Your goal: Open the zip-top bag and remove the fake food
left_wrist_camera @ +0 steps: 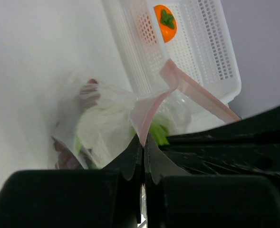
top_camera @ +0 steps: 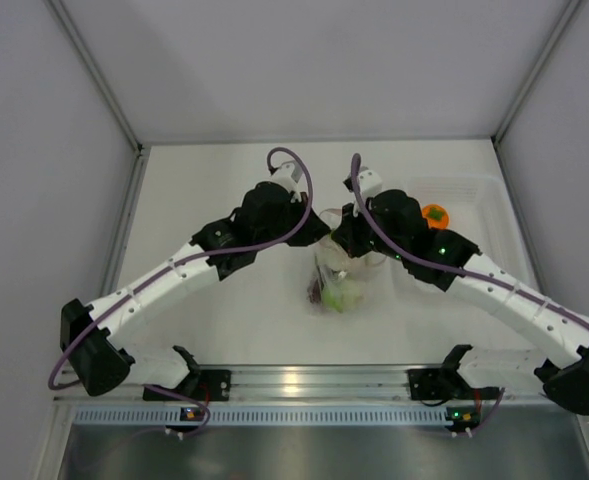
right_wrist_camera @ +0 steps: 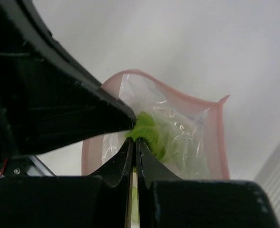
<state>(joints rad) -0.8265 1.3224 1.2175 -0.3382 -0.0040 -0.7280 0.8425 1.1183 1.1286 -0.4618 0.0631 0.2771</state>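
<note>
The zip-top bag [top_camera: 340, 272] hangs between my two grippers above the table, mouth up. My left gripper [top_camera: 321, 230] is shut on its pink zip strip [left_wrist_camera: 144, 114]. My right gripper [top_camera: 344, 240] is shut on a green piece in the bag's mouth, and the mouth gapes open. Inside the bag I see the white and pale green leafy vegetable [left_wrist_camera: 104, 128], the dark grape bunch [left_wrist_camera: 88, 91] and the green piece [right_wrist_camera: 148, 133] in my right fingertips. The orange fruit with green top [top_camera: 434, 215] lies outside the bag in the basket, also in the left wrist view [left_wrist_camera: 166, 22].
A white perforated basket [left_wrist_camera: 201, 52] stands on the table at the right [top_camera: 479, 205], just behind my right arm. White walls close in the table on the left, back and right. A metal rail runs along the near edge [top_camera: 304, 380].
</note>
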